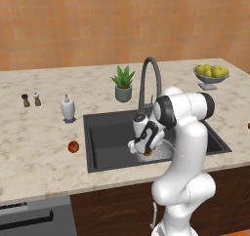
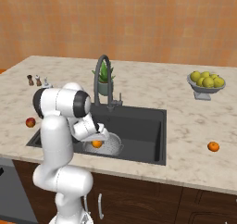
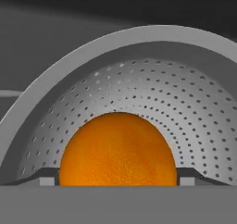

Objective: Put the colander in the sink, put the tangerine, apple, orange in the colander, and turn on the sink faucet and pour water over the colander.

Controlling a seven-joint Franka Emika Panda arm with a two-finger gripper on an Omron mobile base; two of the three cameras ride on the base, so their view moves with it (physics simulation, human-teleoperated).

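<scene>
The silver-grey pierced colander (image 2: 113, 146) (image 3: 139, 89) sits in the dark sink (image 1: 107, 137) near its front edge. My gripper (image 3: 118, 181) (image 2: 98, 139) reaches down over it. Its two fingertips press on the sides of a round orange (image 3: 118, 149) (image 2: 96, 144); whether the fruit rests on the bottom of the colander I cannot tell. The red apple (image 1: 73, 147) (image 2: 30, 122) lies on the counter left of the sink. A small orange fruit, likely the tangerine (image 2: 213, 146), lies on the counter to the right. The dark gooseneck faucet (image 1: 149, 69) stands behind the basin; no water shows.
A grey footed bowl of lemons (image 1: 211, 74) stands at the back right. A potted plant (image 1: 123, 84) sits next to the faucet. A white soap bottle (image 1: 68, 108) and two small shakers (image 1: 30, 100) stand on the left counter.
</scene>
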